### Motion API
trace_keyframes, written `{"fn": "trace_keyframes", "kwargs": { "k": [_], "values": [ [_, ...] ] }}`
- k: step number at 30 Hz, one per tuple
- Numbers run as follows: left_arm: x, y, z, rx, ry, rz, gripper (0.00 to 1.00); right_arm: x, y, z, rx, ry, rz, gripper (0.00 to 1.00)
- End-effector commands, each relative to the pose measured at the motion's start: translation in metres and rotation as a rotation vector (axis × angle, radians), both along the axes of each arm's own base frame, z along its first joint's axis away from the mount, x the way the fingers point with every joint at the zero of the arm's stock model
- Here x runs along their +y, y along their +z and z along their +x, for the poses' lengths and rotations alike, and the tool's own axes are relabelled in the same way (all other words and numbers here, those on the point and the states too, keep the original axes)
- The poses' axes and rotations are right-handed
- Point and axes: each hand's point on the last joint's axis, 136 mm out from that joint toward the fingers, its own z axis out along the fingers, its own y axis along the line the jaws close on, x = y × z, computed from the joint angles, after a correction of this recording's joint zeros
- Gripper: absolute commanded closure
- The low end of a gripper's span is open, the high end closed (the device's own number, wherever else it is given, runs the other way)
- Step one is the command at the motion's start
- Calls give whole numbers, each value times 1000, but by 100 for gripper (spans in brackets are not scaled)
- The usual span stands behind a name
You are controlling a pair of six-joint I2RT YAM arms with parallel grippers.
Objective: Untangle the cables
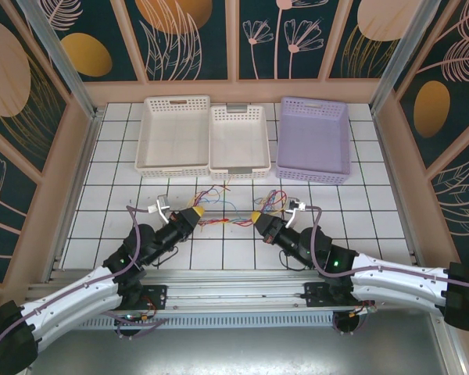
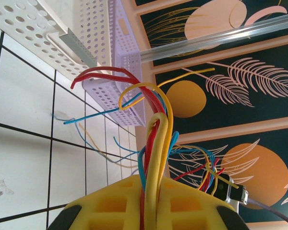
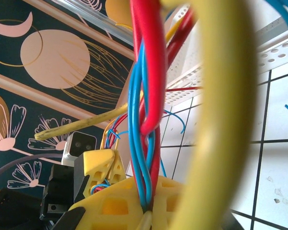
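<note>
Top view: found the cables (image 1: 225, 219) bunched just in front of the middle basket (image 1: 238, 169), one end pinched in the left gripper (image 1: 194, 212), the other in the right gripper (image 1: 258, 217), both closed tight around them. Judged the bare tiles (image 1: 117, 195) either side of that basket's front as room to pull apart.

Left wrist view: saw loose ends (image 2: 98, 71) fanning toward the basket; feared snagging in its holes.

Right wrist view: noted red and blue strands (image 3: 151, 72) twisted together; feared a straight pull tightening them.
</note>
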Motion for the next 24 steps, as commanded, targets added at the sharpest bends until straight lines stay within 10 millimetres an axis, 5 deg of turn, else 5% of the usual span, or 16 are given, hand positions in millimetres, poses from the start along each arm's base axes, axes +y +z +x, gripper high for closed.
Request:
{"fn": "trace_keyframes", "kwargs": {
  "k": [1, 6, 15, 24],
  "values": [
    [49, -19, 32, 17, 302, 73, 100, -53, 5, 43, -21, -351, -33, 100],
    [53, -21, 33, 33, 325, 78, 100, -50, -1, 46, 27, -345, -190, 100],
    [52, -26, 37, 68, 337, 138, 100, -54, -23, 51, 135, -304, -300, 58],
    [52, -30, 38, 78, 337, 175, 100, -60, -22, 54, 128, -227, -312, 46]
  ]
}}
